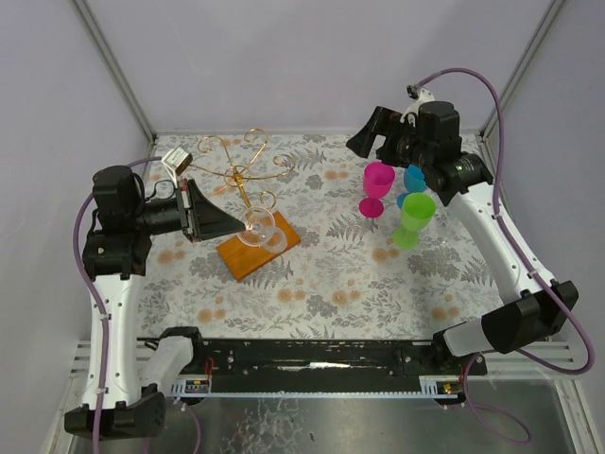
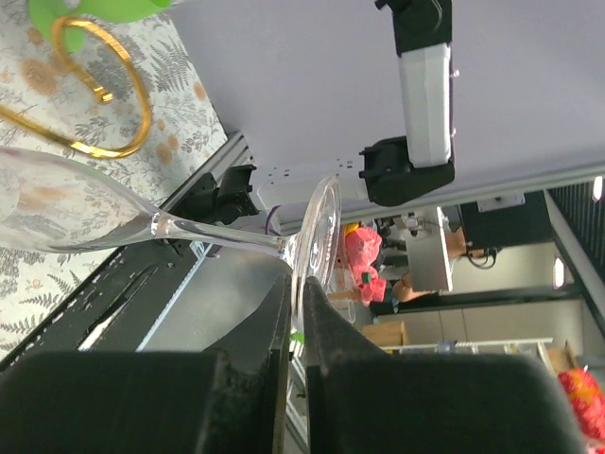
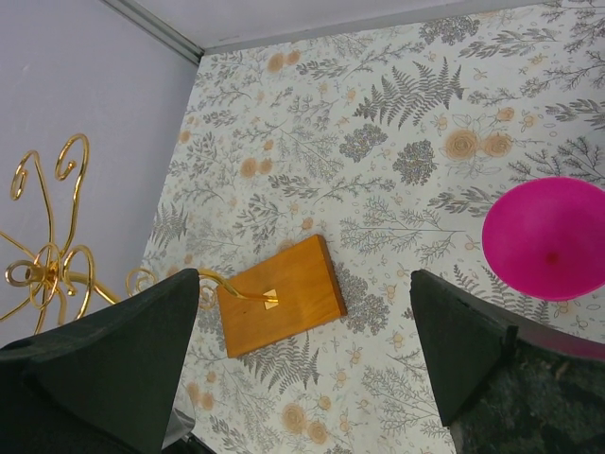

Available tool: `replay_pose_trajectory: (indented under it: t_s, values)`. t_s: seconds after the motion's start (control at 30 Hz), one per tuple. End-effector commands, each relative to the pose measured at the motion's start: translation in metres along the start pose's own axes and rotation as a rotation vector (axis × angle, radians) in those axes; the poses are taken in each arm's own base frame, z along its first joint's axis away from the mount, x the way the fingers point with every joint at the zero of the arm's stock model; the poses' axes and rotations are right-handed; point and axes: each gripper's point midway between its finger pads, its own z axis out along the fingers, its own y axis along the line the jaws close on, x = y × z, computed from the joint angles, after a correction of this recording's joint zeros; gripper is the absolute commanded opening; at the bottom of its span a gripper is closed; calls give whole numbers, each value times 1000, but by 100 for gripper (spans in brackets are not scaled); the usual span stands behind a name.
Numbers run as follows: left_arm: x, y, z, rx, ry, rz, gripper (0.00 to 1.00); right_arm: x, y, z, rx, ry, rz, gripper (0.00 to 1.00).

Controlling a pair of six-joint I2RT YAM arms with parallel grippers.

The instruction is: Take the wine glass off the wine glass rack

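The left tool (image 2: 301, 301) is pinched tight on the foot of the wine glass (image 2: 66, 203). The clear disc is caught edge-on between its two fingers, so the stem runs straight down and the bowl hangs upside down below the tool. That hold makes sense to me: the foot is likely what a wire arm carries, and gripping it there lets the stem slide out through a loop's open end.

From above, the bowl hangs over the wooden base (image 1: 248, 257) of the wine glass rack (image 1: 239, 174), low beside the central stem. In the left wrist view the nearest gold loop curls above the bowl and looks apart from the stem. I judge the glass free of its arm or nearly so, though contact on the hidden side cannot be ruled out.

The right tool (image 3: 304, 284) is spread wide, holding nothing. It sits at the far right of the worktop (image 1: 359, 274) above the pink cup (image 1: 378, 180), probably parked there to leave the left arm room
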Motion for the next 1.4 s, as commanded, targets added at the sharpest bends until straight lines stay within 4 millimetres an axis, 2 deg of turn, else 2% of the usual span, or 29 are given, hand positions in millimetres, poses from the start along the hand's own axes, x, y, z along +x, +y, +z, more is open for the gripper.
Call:
replay_pose_trajectory:
  t_s: [0.0, 0.27, 0.43, 0.63, 0.9, 1.03, 1.37]
  values:
    - [-4, -31, 5, 74, 35, 221, 0, -35, 20, -26, -27, -106, -41, 99]
    - [-6, -58, 31, 161, 87, 354, 0, -45, 20, -33, 21, -106, -30, 99]
    - [-10, -63, 44, 193, 118, 401, 0, -49, 12, -35, 104, -75, -14, 99]
    - [-11, -75, 63, 241, 151, 544, 0, -51, 8, -44, 164, -46, -1, 99]
    - [-19, -70, 85, 219, 154, 735, 0, -49, 3, -55, 187, -58, -3, 99]
    - [-21, -63, 99, 174, 149, 888, 0, -52, 0, -60, 206, -72, 4, 99]
    - [-3, -36, 130, 94, 192, 1237, 0, -60, -11, -64, 278, -64, 24, 99]
